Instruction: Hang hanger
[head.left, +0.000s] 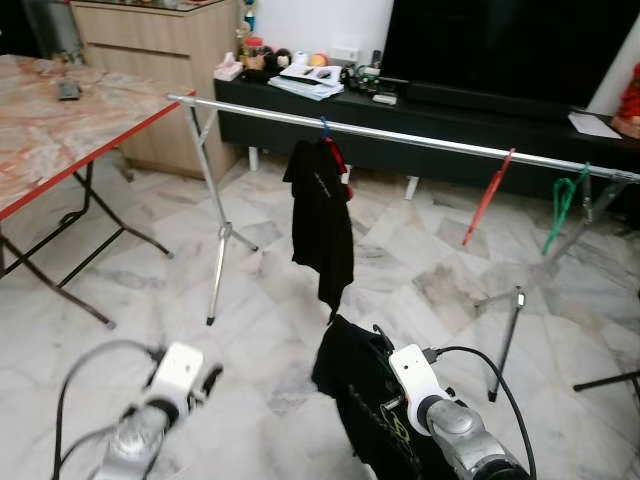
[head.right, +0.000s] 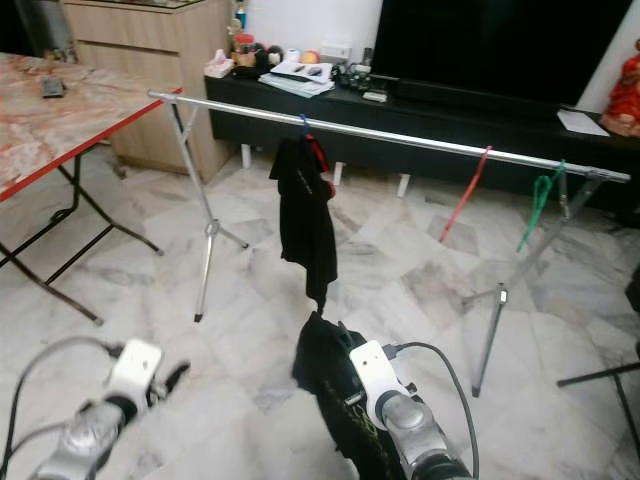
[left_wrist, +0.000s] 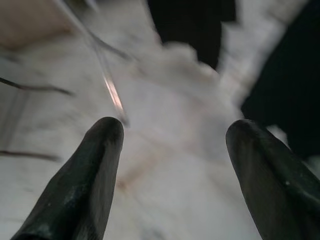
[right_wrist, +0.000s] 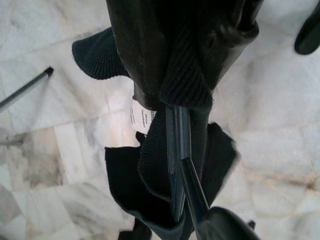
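Note:
A long silver rail (head.left: 420, 138) on tripod legs crosses the room. A black garment (head.left: 322, 225) hangs from it on a red and blue hanger (head.left: 335, 152). Farther right on the rail hang a bare red hanger (head.left: 488, 197) and a green hanger (head.left: 560, 208). My right gripper (head.left: 399, 382) is low in front of the rail, shut on a dark hanger neck (right_wrist: 177, 145) that carries a second black garment (head.left: 355, 395). One finger (right_wrist: 220, 225) presses at the hanger's stem. My left gripper (left_wrist: 175, 127) hangs low on the left, open, with bare floor between its fingers.
A folding table (head.left: 60, 120) with a red edge stands at the left. Behind the rail runs a low black TV bench (head.left: 450, 110) with clutter on it. The rail's tripod legs (head.left: 220, 250) spread over the marble floor; another stand leg (head.left: 505, 350) is near my right arm.

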